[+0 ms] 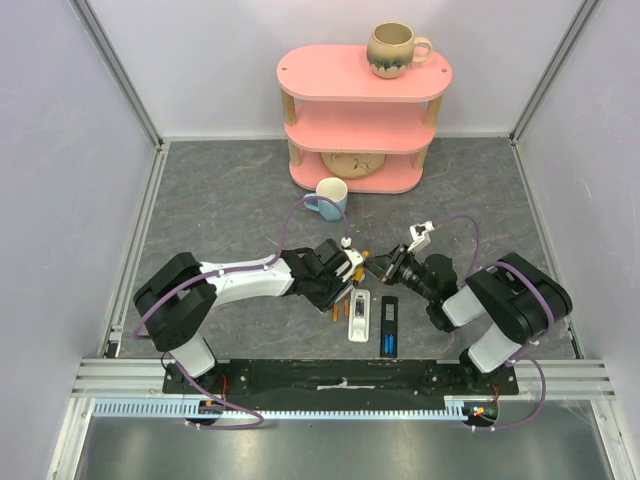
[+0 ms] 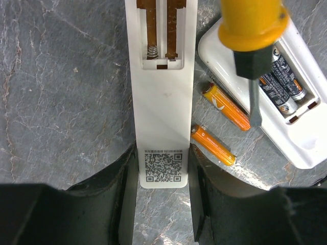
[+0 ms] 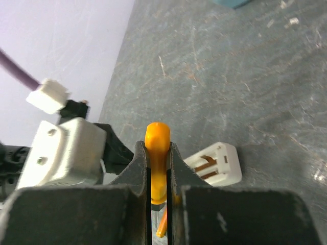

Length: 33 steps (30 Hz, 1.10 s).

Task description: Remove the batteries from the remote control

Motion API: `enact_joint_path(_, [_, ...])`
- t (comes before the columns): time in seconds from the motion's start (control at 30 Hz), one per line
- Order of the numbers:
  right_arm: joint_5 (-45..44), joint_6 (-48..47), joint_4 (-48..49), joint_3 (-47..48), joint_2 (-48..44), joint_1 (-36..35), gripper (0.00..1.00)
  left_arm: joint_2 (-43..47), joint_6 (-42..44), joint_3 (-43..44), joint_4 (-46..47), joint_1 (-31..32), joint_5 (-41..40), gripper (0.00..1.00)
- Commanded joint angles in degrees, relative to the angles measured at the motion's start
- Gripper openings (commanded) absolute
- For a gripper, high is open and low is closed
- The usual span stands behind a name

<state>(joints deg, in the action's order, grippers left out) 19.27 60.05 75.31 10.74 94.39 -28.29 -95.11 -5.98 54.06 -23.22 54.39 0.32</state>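
Note:
My left gripper is shut on a white remote that I hold by its sides; its open battery bay shows bare springs and no cells. Two orange batteries lie on the table just right of it. A second white remote lies to the right with dark cells still in its bay. My right gripper is shut on an orange-handled screwdriver, whose tip hangs between the orange batteries and the second remote. Both grippers meet mid-table.
A black remote lies right of the second white remote, with blue cells at its near end. A blue-and-white mug stands behind the grippers. A pink shelf with a mug on top stands at the back.

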Motion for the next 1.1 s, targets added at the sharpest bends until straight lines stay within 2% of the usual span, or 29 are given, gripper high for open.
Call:
enact_joint_path(0.0, [0.24, -1.33, 17.43, 0.68, -5.96, 0.08, 0.0, 0.35, -2.9, 0.17, 1.86, -2.71, -4.01, 0.02])
enact_joint_path(0.3, [-3.26, -10.47, -9.61, 1.65, -24.41, 0.08, 0.0, 8.01, -7.37, -0.97, 2.84, -10.79, -8.22, 0.02])
enact_joint_path(0.6, [-6.78, -16.28, -27.39, 1.65, -37.6, 0.17, 0.0, 11.52, -14.14, -5.01, -0.24, -20.9, -9.9, 0.02])
enact_joint_path(0.77, [-8.02, -17.78, -31.27, 1.39, -41.04, 0.17, 0.0, 12.93, -15.55, -7.04, -0.5, -24.15, -9.37, 0.02])
enact_joint_path(0.87, [-8.02, -17.86, -31.71, 1.3, -41.57, 0.08, 0.0, 12.58, -15.56, -6.87, -0.77, -24.6, -9.54, 0.05])
enact_joint_path(0.97, [-8.02, -17.86, -32.06, 1.3, -41.65, 0.08, 0.0, 12.14, -15.2, -6.6, -1.12, -24.6, -9.63, 0.11])
enact_joint_path(1.07, [-8.02, -17.86, -32.24, 1.39, -41.65, 0.08, 0.0, 11.61, -15.12, -6.43, -1.39, -24.6, -9.72, 0.23])
